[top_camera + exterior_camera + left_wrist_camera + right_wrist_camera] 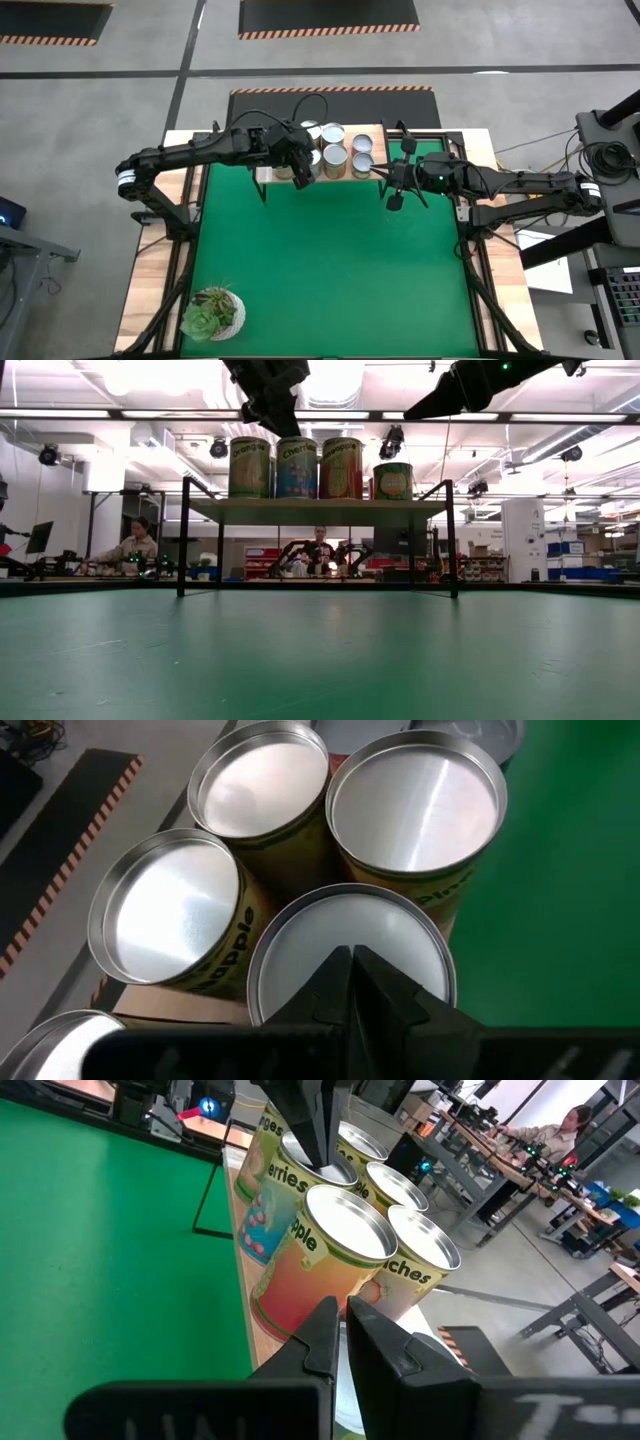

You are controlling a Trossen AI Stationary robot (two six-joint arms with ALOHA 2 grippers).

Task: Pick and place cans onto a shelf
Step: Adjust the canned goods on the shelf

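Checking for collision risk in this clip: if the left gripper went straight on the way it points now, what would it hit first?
Most likely the shiny top of the can directly below the shut left gripper, one of the cans on the shelf. How much gap remains above that lid is unclear.

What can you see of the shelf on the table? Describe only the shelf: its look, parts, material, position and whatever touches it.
The shelf is a low, flat, light-wood board on thin black metal legs, standing upright on the green mat at the table's far edge, roughly midway between the sides. From above, the board is mostly covered by the cans standing upright on it, clustered close together. From table height its underside is open. The left end effector hangs shut above the cans at its left end; no contact with the board itself shows.
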